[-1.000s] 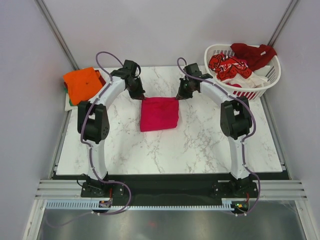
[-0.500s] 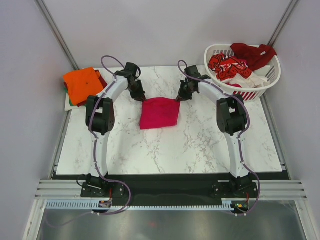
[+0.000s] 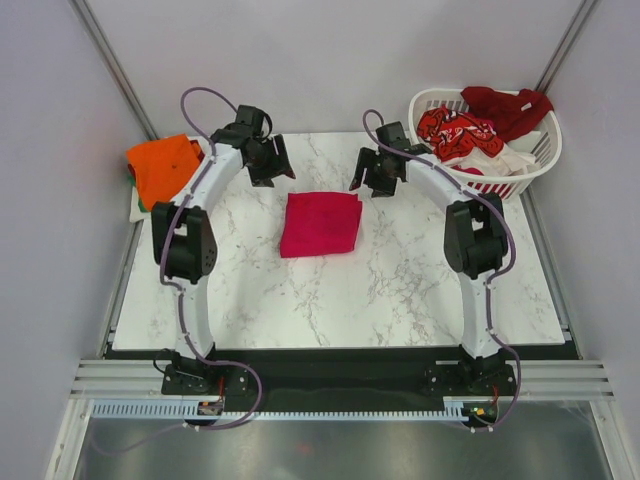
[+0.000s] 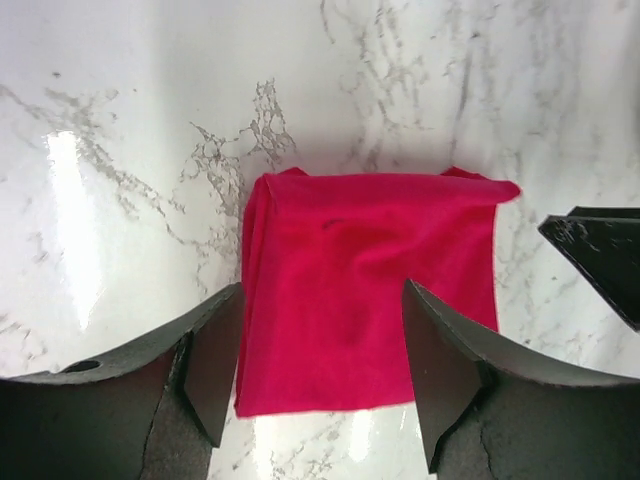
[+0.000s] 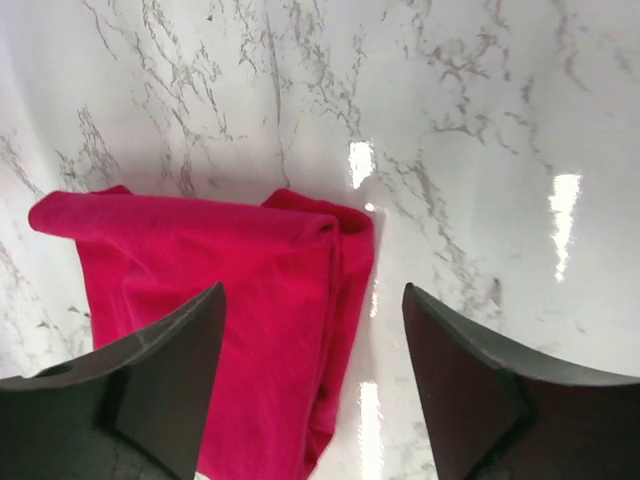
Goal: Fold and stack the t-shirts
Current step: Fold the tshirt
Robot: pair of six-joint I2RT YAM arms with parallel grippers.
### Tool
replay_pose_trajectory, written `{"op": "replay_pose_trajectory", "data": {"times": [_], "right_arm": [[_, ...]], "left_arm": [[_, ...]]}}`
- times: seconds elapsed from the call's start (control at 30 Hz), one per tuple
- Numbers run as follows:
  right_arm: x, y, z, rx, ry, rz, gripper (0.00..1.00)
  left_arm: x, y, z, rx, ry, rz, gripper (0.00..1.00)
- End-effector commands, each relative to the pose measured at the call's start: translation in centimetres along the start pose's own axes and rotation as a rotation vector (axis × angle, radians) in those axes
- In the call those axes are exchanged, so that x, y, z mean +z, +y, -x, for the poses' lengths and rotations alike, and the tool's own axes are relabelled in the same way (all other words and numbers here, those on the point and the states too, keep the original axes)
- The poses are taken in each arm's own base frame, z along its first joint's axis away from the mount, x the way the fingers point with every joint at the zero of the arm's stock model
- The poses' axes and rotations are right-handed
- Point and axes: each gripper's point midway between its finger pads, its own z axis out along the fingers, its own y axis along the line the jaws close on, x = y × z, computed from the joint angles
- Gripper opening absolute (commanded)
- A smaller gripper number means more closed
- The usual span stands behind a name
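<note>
Since both grippers hang clear of the cloth, we read this as the end of the fold step, stack step not begun.

Magenta t-shirt [image 3: 320,224]: folded into a rough square, flat on the marble table [image 3: 400,290], mid-table between the two arms; far edge a bit bunched in the wrist views.
Left gripper [image 3: 268,163]: jaws spread wide, nothing in them, above the table just beyond the shirt's far-left corner.
Right gripper [image 3: 372,172]: jaws spread wide too, empty, just beyond the far-right corner.
Orange t-shirt [image 3: 165,166]: on top of the folded pile at the table's far-left edge; we take that as the stack.
Basket [image 3: 540,165]: far right, red-patterned t-shirt [image 3: 458,133] and dark red t-shirt [image 3: 507,106] unfolded inside.
Next move, our guess: regrip the folded magenta shirt without undoing the fold, carry it left onto the orange pile; then fetch from the basket.
</note>
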Motion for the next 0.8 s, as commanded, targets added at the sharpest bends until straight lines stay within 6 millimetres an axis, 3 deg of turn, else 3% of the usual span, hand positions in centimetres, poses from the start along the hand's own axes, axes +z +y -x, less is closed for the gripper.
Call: {"op": "replay_pose_trajectory", "data": {"times": [0.0,0.03,0.17,0.23,0.27,0.3,0.37,0.43,0.47,0.53,0.57,0.77], "right_arm": [[-3.9,-0.6,1.9,-0.032,-0.104,-0.064,0.8],[-5.1,-0.5,2.3,-0.04,-0.127,-0.065,0.82],[-7.7,-0.1,1.5,-0.089,-0.158,-0.017,0.84],[-8.7,1.8,-0.7,-0.125,-0.145,0.152,0.86],[-7.9,1.0,-3.5,-0.119,-0.09,0.183,0.89],[-9.2,3.1,-3.2,-0.138,-0.129,0.305,0.91],[-8.5,2.6,-5.9,-0.097,-0.086,0.362,0.95],[-8.8,3.9,-6.5,-0.078,-0.086,0.474,0.96],[-8.2,3.5,-7.7,-0.061,-0.062,0.504,0.98],[-8.4,4.9,-7.9,-0.069,-0.067,0.626,0.98],[-8.1,4.9,-8.7,-0.025,-0.04,0.657,0.98],[-6.8,5.4,-9.1,0.049,-0.036,0.795,0.98]], "left_arm": [[-7.1,-2.5,2.0,0.091,-0.164,-0.018,0.71],[-8.7,-3.2,2.0,0.107,-0.194,-0.027,0.71],[-9.6,-4.9,-0.5,0.147,-0.158,-0.076,0.7],[-8.9,-5.8,-1.5,0.163,-0.122,-0.103,0.69],[-8.4,-6.4,-2.2,0.167,-0.093,-0.131,0.67],[-8.1,-6.8,-2.5,0.166,-0.079,-0.146,0.66],[-6.8,-8.0,-3.7,0.167,-0.036,-0.171,0.62],[-6.0,-9.6,-5.4,0.19,-0.003,-0.186,0.61],[-5.7,-9.9,-6.0,0.198,0.002,-0.179,0.61],[-5.3,-11.2,-7.8,0.225,0.024,-0.179,0.6],[-5.4,-11.3,-8.3,0.223,0.024,-0.168,0.6],[-4.3,-10.1,-12.0,0.196,0.081,-0.121,0.58]]}}
